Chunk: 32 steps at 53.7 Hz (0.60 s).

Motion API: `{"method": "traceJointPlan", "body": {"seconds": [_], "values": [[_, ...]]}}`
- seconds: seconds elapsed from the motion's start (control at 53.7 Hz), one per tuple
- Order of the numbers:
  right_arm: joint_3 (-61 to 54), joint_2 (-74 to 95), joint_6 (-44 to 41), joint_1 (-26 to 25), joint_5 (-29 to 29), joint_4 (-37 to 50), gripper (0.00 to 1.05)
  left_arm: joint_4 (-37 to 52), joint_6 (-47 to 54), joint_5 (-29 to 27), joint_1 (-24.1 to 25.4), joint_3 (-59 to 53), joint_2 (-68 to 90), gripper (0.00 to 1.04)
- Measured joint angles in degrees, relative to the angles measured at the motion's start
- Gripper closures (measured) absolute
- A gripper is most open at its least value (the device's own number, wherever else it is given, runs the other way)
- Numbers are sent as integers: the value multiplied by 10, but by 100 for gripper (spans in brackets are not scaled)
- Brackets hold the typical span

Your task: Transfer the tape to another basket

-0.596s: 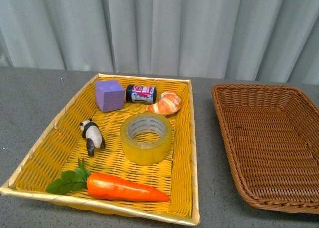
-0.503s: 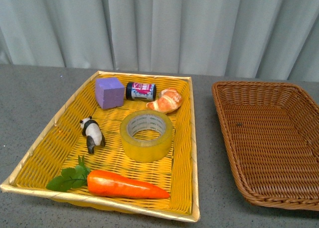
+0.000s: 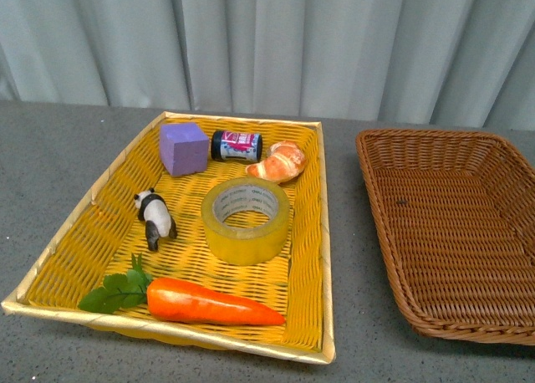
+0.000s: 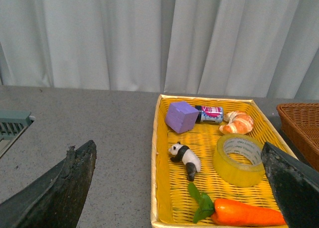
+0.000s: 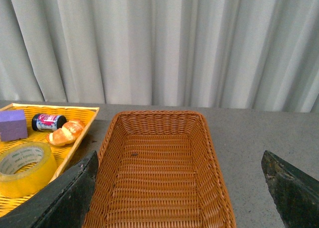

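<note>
Left wrist view: left pincer [image 4: 175,156] spread wide, holding nothing; right pincer [image 5: 179,158] likewise.

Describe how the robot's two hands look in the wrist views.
The left hand shows only as two dark, near-black wedge-shaped fingers tapering to blunt tips, matte, with rough, slightly chipped edges. The right hand looks the same: two dark tapered fingers. No cables, markings or arm links show, and the front view shows neither arm.
</note>
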Motion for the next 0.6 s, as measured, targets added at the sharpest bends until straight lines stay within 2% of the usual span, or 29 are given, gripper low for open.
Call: {"method": "traceJointPlan", "body": {"seconds": [0.596], "values": [[0, 0, 0, 0, 0, 0, 9, 0, 0, 0, 0, 0, 0, 6]]}}
